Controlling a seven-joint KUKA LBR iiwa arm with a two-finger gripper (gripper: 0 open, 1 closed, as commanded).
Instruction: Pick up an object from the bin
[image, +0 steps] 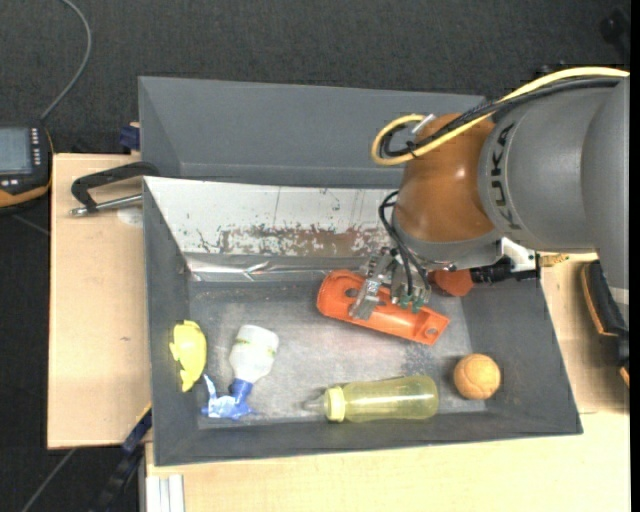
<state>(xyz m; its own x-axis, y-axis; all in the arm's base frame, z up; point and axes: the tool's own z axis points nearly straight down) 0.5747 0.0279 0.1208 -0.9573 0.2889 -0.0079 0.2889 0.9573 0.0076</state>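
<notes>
Hanging the end effector (396, 287) above the orange toy (340, 297) behind the brown ball (477, 377); failing to tell its opening; probably needing centring across the toy's width.

- I see fairly bright, even light falling from above into the bin (510, 340).
- Its inner back wall (270, 215) gleams pale with glare.
- The arm (560, 150) casts a soft shadow on the floor beneath it.
- Upper-left surroundings are dark.

An orange elongated plastic tool (400, 320) lies flat, slanted, right of the bin's (300, 335) middle
</notes>
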